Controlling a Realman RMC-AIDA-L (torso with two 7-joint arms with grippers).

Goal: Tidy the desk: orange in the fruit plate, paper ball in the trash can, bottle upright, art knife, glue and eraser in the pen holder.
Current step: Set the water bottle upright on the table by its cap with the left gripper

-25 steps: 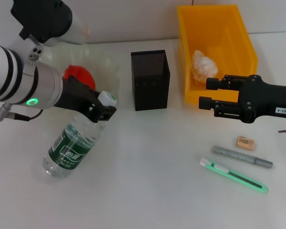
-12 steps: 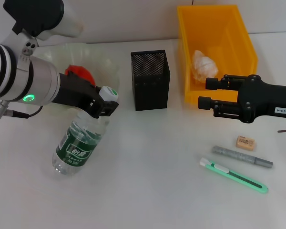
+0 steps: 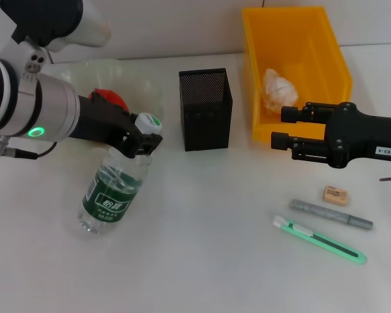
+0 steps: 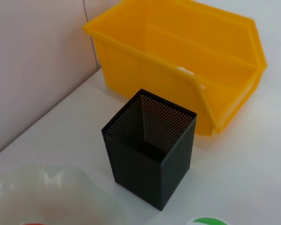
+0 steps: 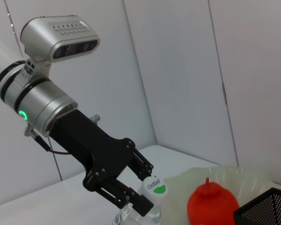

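The clear bottle [image 3: 113, 193] with a green label leans steeply on the table, base down and white-green cap [image 3: 148, 122] up. My left gripper [image 3: 142, 139] is shut on its neck; the right wrist view shows this gripper [image 5: 141, 196] under the cap [image 5: 154, 184]. The orange [image 3: 108, 99] lies in the clear fruit plate [image 3: 142, 88]. The paper ball [image 3: 278, 88] rests in the yellow trash can [image 3: 326, 59]. My right gripper [image 3: 281, 128] hovers open in front of that bin, holding nothing. The eraser [image 3: 335, 195], grey glue [image 3: 331, 214] and green art knife [image 3: 319, 240] lie on the table at the right.
The black mesh pen holder [image 3: 205, 109] stands between plate and bin, with nothing seen inside in the left wrist view [image 4: 150, 154]. The yellow bin [image 4: 178, 61] sits just behind it. A wall runs along the table's far edge.
My left gripper has lifted the bottle's neck and moved it slightly right, so the bottle stands steeper and its base has slid right. The right arm has not moved.
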